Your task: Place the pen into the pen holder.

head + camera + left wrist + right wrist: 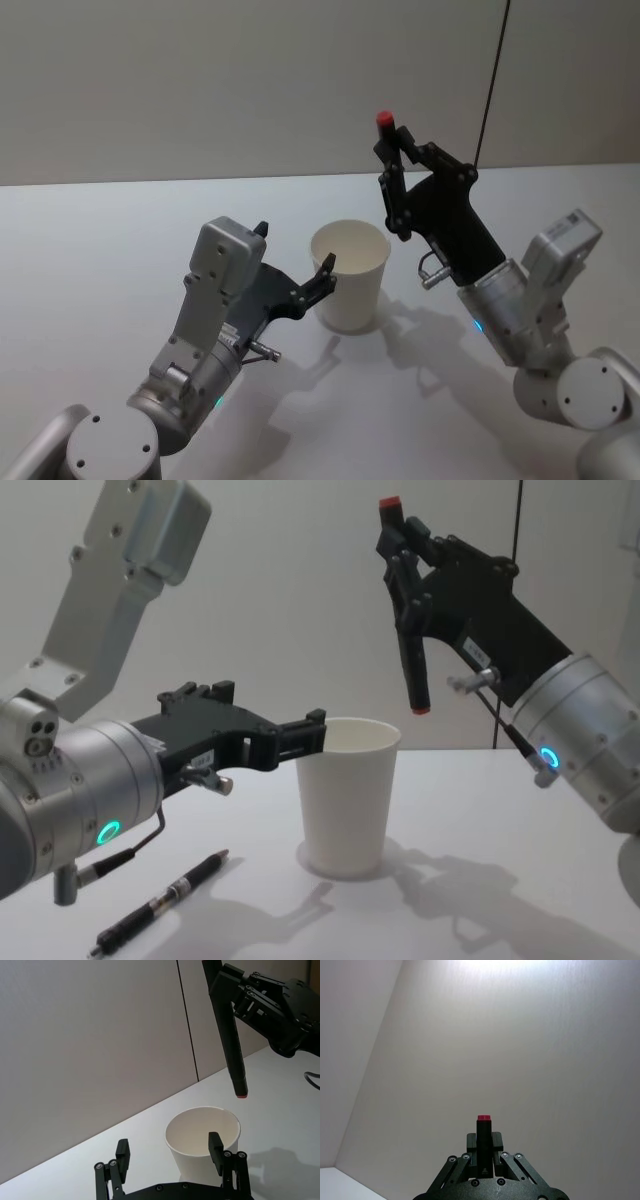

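Note:
The pen holder, a white paper cup [350,280] [345,800] [200,1132], stands upright mid-table. My right gripper [395,165] [405,570] [484,1142] is shut on a black pen [413,670] [234,1045] with red ends. The pen hangs nearly vertical, and its lower tip sits a little above the cup's rim on the cup's right side. At the cup's left side my left gripper [293,250] [169,1149] stands open. One of its fingertips [325,270] is against the cup wall, and the other is well apart from it.
A second black pen [165,900] lies flat on the white table [100,260] at the near left, under my left arm. A plain wall with a dark vertical seam [490,90] stands behind the table.

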Tool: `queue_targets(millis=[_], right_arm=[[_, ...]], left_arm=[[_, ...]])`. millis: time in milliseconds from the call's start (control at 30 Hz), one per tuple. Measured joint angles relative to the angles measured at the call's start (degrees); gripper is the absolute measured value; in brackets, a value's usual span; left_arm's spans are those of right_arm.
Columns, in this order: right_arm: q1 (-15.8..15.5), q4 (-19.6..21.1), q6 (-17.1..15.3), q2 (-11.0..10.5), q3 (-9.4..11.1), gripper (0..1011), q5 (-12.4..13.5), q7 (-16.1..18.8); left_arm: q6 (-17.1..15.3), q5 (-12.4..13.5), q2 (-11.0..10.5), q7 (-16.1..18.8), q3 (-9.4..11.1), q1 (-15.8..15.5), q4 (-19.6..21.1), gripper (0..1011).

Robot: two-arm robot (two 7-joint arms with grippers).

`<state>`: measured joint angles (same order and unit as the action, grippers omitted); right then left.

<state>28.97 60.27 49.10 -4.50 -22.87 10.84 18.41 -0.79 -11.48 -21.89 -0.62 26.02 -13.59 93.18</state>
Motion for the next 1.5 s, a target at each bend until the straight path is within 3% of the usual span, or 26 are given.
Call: queue_targets(millis=[567, 1500], right_arm=[[-0.68, 0.11, 1.01, 0.29, -0.02, 161, -0.38, -0.18], [1.55, -4.52, 2.22, 2.79, -0.59, 161, -1.73, 0.15]], left_arm=[[0.00, 0.00, 0.00, 0.00, 0.00, 0.00, 0.00, 1000], [0.00, 0.00, 0.00, 0.00, 0.00, 0.00, 0.00, 1000]])
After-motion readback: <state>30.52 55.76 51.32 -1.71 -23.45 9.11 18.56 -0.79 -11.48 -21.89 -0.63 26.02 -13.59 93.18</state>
